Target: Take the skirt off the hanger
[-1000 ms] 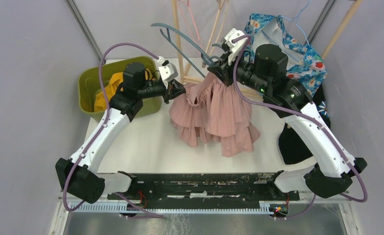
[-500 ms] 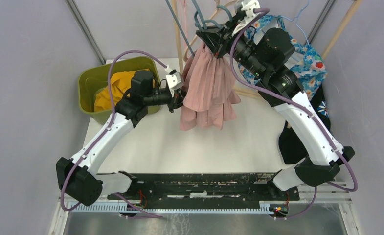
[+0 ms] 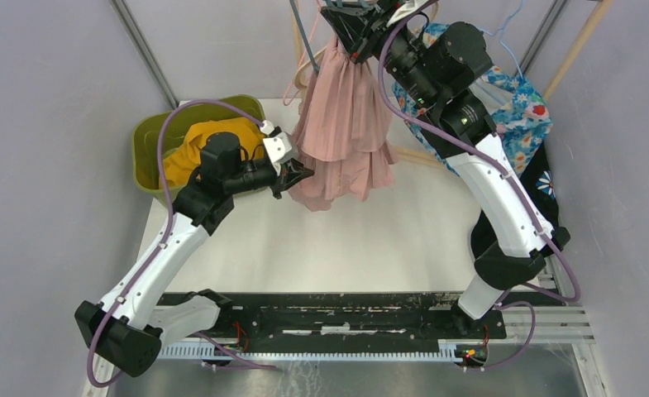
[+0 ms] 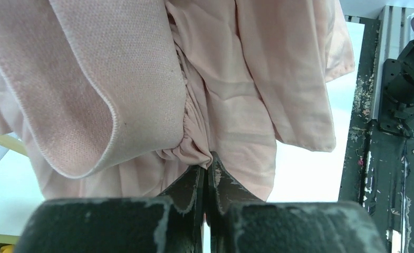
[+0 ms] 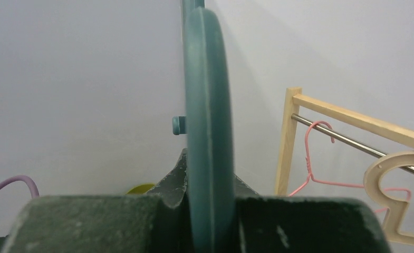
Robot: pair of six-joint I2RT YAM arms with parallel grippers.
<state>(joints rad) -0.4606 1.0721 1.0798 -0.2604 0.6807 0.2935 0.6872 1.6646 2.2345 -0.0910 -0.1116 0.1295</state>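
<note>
The pink pleated skirt (image 3: 341,124) hangs from the teal hanger (image 3: 308,45), which my right gripper (image 3: 350,25) holds high at the top of the overhead view. In the right wrist view the jaws are shut on the hanger's flat teal bar (image 5: 207,132). My left gripper (image 3: 303,172) is shut on the skirt's cloth at its lower left. In the left wrist view the skirt (image 4: 236,89) fills the frame, a gathered fold pinched at my left gripper (image 4: 207,168), and the waistband (image 4: 88,95) loops at the left.
A green bin (image 3: 151,149) with yellow cloth (image 3: 201,141) stands at the table's back left. A wooden rack (image 5: 352,118) with a pink wire hanger (image 5: 320,158) stands behind. A blue floral garment (image 3: 519,91) and a black cloth (image 3: 494,240) hang at the right.
My right gripper has lifted the hanger up and toward the back, so the skirt now hangs higher. My left gripper stayed shut on the skirt and moved lower on it.
</note>
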